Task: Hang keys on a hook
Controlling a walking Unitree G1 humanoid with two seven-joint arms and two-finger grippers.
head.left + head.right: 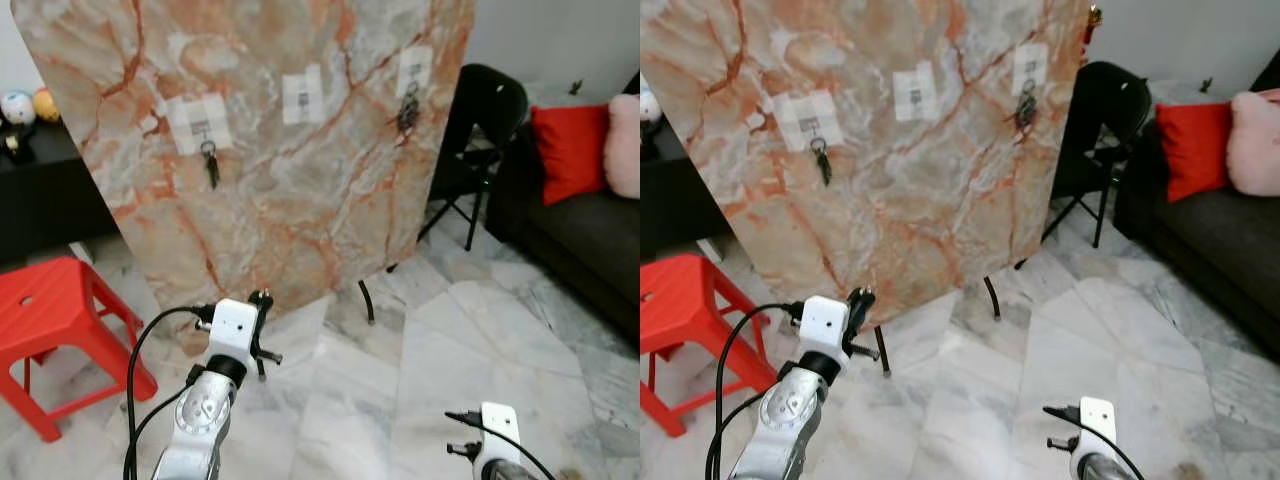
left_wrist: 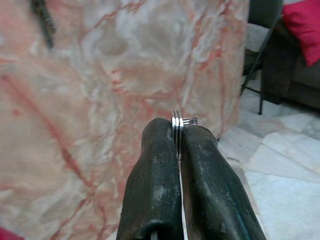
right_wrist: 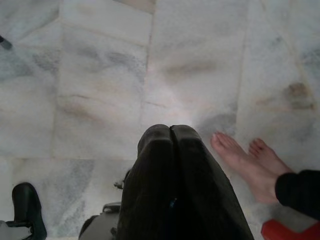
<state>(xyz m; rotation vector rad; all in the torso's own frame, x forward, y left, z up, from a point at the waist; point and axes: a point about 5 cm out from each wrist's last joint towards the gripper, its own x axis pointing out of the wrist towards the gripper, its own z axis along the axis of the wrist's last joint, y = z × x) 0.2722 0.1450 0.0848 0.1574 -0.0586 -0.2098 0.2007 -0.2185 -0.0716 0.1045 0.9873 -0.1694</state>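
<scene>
The right tool [image 3: 171,131] points down at the pale marble floor [image 3: 100,75], its two black fingers pressed together. At four o'clock, a person's bare feet [image 3: 245,160] stand nearby.

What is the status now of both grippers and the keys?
Left gripper raised before marble board, fingers shut on key ring. Right gripper low, shut, idle. Middle hook free; keys on left hook. Nothing blocking.

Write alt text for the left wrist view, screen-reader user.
The left claw is shut on a silver key ring, seen along its two black fingers. Ahead stands a marble-patterned board with dark keys hanging on it. Beyond its edge are pale floor tiles and a red cushion.
</scene>
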